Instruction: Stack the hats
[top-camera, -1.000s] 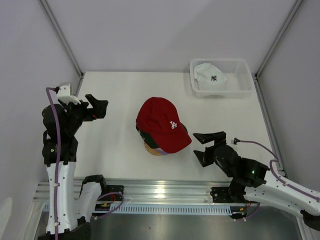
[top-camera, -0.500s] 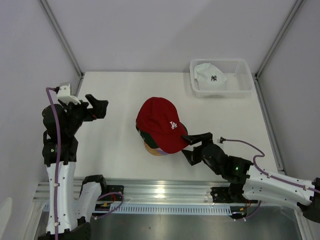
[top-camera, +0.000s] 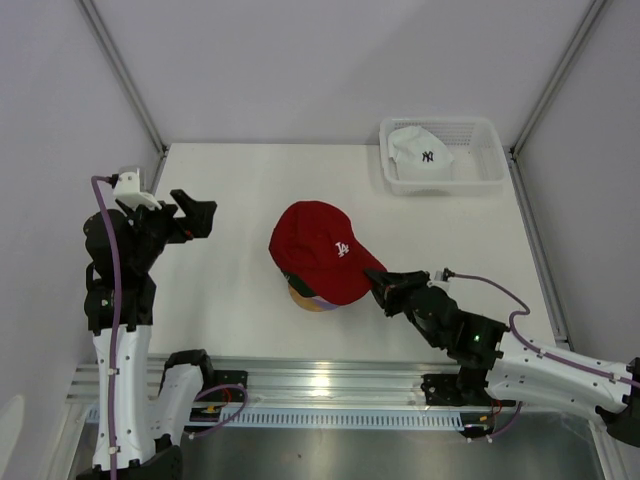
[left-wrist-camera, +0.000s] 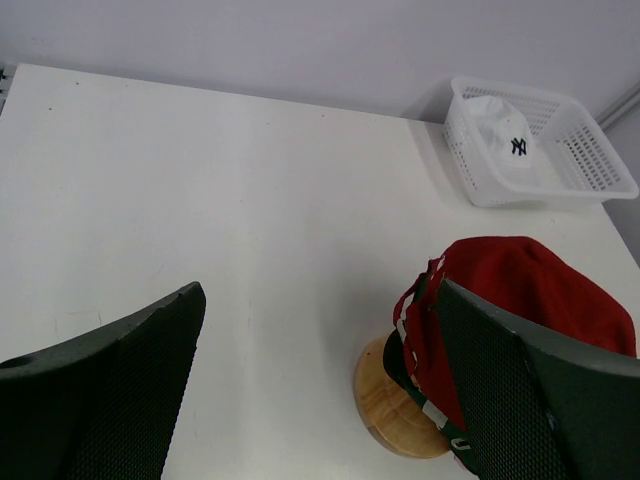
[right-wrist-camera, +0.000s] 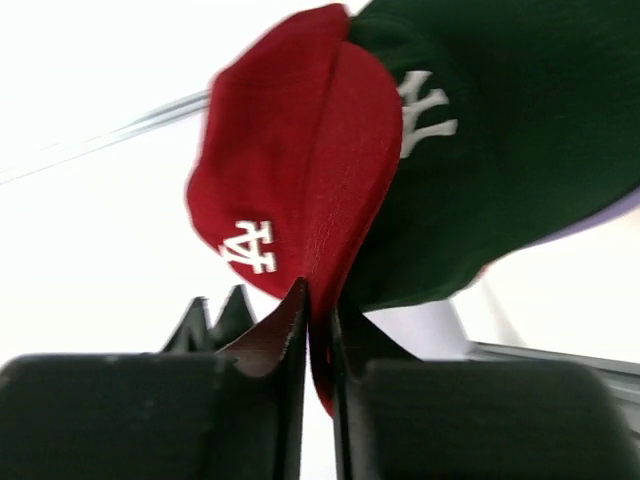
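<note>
Tabletop (top-camera: 230, 190) open left of red hat (top-camera: 325, 250) and behind it up to basket (top-camera: 490, 180), far right corner. Near-right side blocked by right claw (top-camera: 379, 285) clamped on brim. At left edge, left claw (top-camera: 196, 213) hangs spread.

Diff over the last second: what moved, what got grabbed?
The right gripper travelled left, open at first, and closed on the brim of the red cap, which has twisted slightly. Unchanged: left gripper open and parked, white cap in the basket.

Right gripper (top-camera: 381, 287) apparently pinches brim of red cap (top-camera: 322, 250).
</note>
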